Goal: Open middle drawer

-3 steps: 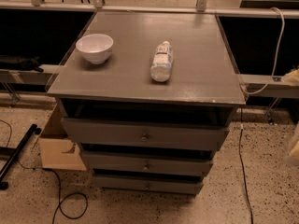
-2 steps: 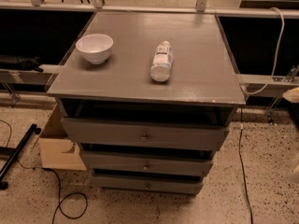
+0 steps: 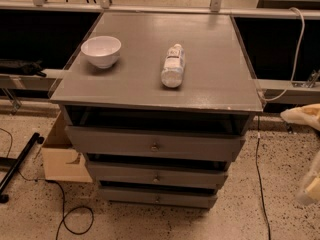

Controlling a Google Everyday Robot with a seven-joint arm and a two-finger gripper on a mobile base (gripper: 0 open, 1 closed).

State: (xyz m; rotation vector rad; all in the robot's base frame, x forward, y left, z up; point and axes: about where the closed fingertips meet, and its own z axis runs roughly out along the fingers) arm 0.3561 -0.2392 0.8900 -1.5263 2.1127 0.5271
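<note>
The grey cabinet [image 3: 150, 91] has three drawers stacked under its top. The middle drawer [image 3: 125, 173] is the mid-sized front, with a small round metal knob [image 3: 156, 177] at its centre. It sits pushed in, like the tallest drawer [image 3: 110, 141] above and the smallest drawer [image 3: 130, 196] below. My gripper [image 3: 307, 151] is at the right edge of the camera view, well to the right of the cabinet and touching nothing. Its two pale fingers [image 3: 302, 115] stand apart, one above the other, with nothing between them.
A white bowl [image 3: 101, 50] and a plastic bottle [image 3: 173, 65] lying on its side rest on the cabinet top. A cardboard box [image 3: 62, 156] stands on the floor left of the drawers. Cables [image 3: 75, 219] run over the speckled floor. A rail [image 3: 150, 8] runs behind.
The gripper's pale fingers at the right edge have moved lower and a little further into view. The cabinet, drawers, bowl and bottle have not moved.
</note>
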